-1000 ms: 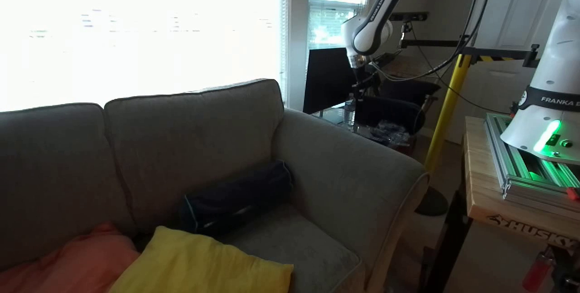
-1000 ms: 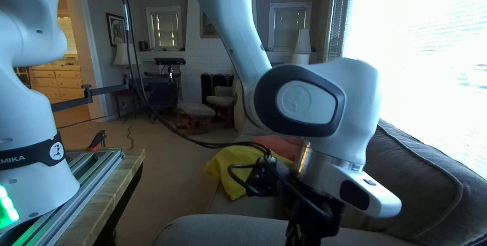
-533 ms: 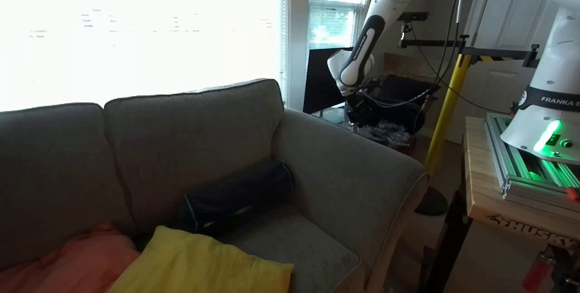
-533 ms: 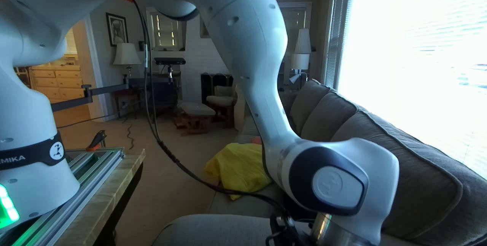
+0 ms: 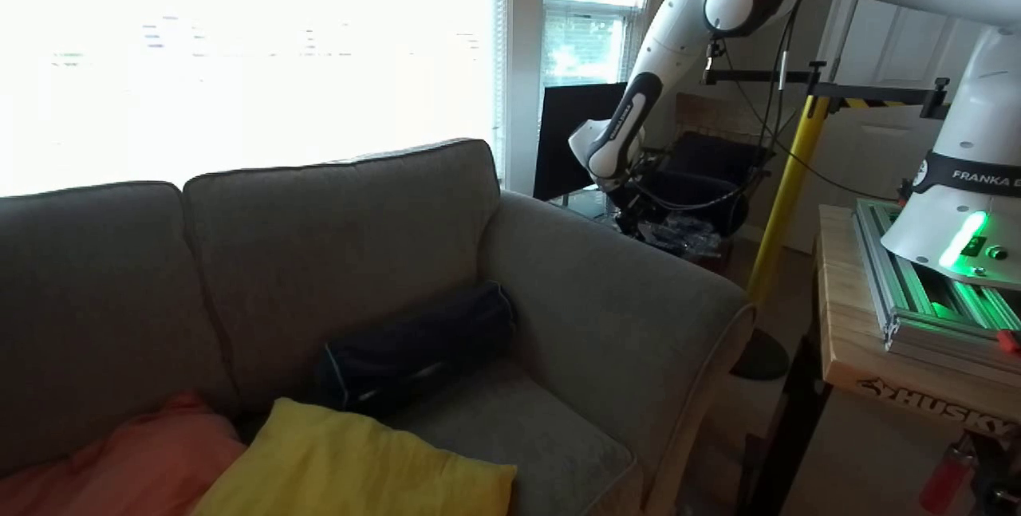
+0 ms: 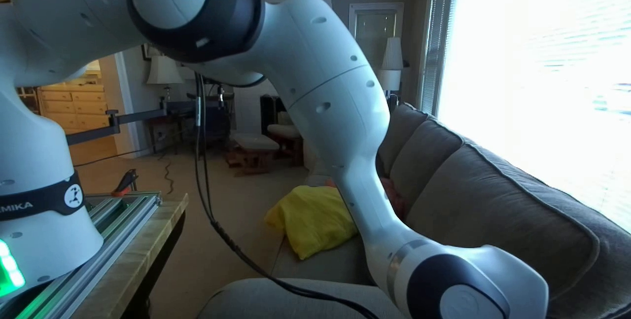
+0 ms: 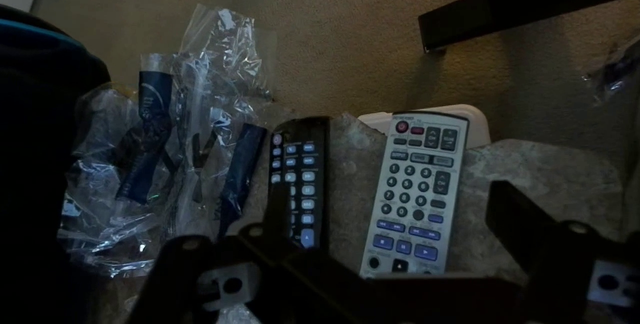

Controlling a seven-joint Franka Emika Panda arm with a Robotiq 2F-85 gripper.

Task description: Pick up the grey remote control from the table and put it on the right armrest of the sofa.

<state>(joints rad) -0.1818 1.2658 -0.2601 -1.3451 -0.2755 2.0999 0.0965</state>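
The grey remote control [image 7: 412, 189], light grey with dark and blue buttons, lies on the mottled stone-like table [image 7: 545, 174] in the wrist view. Its lower end is hidden behind the gripper's body. My gripper [image 7: 392, 196] is open, one finger on each side of the grey remote, with nothing held; the left finger overlaps a black remote [image 7: 317, 179]. In an exterior view the gripper [image 5: 630, 225] is low over the table behind the sofa's right armrest [image 5: 614, 285]. The armrest also shows in an exterior view [image 6: 296, 292]. The sofa [image 5: 343, 245] is grey-olive.
Crumpled clear plastic packaging [image 7: 200, 113] lies left of the black remote. A white object [image 7: 475, 118] is behind the grey remote's top end. A dark bolster [image 5: 423, 340] and a yellow throw [image 5: 359, 468] lie on the sofa. A black screen [image 5: 578, 133] stands near the gripper.
The arm has reached out and down, lowering the gripper to the table behind the armrest. The gripper has dropped out of the lower edge of an exterior view.
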